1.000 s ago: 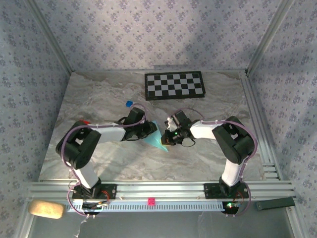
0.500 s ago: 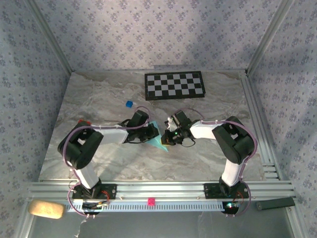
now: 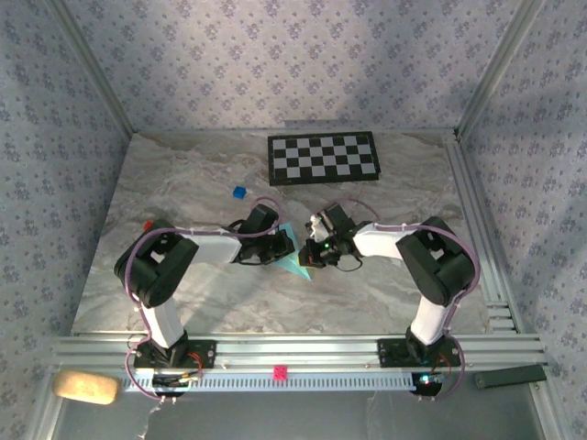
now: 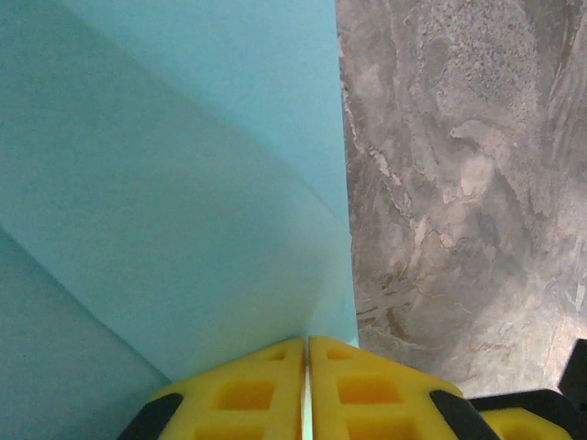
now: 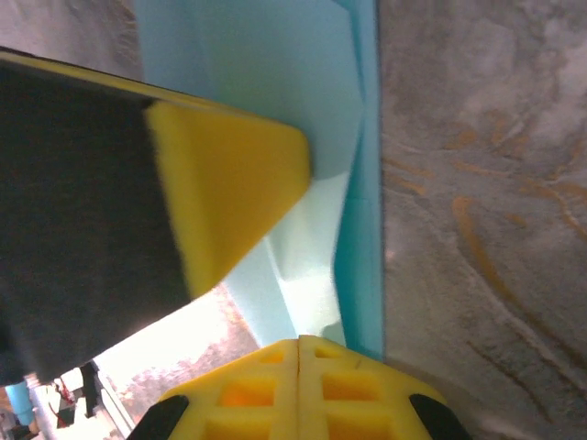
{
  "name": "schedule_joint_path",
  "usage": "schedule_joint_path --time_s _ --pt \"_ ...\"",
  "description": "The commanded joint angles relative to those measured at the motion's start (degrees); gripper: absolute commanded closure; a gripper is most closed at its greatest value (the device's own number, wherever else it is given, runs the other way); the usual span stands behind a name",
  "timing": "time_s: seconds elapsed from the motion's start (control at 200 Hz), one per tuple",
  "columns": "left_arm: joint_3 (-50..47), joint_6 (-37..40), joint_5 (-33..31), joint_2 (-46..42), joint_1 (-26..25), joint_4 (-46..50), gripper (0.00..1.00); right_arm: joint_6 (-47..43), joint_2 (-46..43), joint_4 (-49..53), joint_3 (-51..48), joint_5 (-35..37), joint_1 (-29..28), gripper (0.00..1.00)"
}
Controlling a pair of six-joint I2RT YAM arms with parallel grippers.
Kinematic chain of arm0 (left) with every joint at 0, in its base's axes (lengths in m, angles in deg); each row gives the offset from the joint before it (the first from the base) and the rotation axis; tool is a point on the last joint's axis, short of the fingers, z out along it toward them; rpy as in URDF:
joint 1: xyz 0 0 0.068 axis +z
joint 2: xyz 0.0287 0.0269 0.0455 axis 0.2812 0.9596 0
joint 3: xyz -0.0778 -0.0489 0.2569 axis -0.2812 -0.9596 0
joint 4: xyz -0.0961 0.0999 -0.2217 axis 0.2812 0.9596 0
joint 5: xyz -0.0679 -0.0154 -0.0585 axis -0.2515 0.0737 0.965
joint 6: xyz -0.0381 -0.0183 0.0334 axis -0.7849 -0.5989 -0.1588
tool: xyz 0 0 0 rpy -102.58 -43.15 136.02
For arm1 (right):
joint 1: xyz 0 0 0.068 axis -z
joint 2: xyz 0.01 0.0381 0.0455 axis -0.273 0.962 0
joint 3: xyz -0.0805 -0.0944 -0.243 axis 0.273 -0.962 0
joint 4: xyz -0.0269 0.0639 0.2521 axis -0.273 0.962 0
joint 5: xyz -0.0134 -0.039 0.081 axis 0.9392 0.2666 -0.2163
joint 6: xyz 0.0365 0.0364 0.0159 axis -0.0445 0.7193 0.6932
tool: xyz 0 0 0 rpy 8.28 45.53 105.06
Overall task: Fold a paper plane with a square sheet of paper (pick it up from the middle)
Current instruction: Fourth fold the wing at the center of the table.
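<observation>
Matt, smooth paper plane (image 3: 293, 261) — marbled stone-look table (image 3: 183, 183).

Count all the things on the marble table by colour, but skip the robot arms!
Light blue: 1, the folded paper
Dark blue: 1, the little cube
Black and white: 1, the checkerboard
Red: 1, a tiny piece near the left edge, too small to tell what it is
Total: 4

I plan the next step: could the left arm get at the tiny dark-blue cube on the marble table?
Likely yes, the table toward the tiny dark-blue cube being bare, but the left gripper is shut on the light-blue folded paper.
</observation>
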Motion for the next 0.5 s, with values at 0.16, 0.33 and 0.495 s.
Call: schedule_joint_path --time_s 0.16,0.33,0.495 --pt "0.69 1.33 -1.55 1.03 0.11 3.60 0.90 1.13 0.59 -0.55 2.40 -2.91 -0.22 0.95" --pt "0.75 1.37 -1.64 0.92 0.09 3.51 0.90 0.96 4.64 -0.76 0.44 -1.56 -0.09 0.97" --pt "0.19 1.49 -1.86 0.72 1.13 2.86 0.90 0.36 4.60 0.98 -3.89 0.78 0.48 1.00"
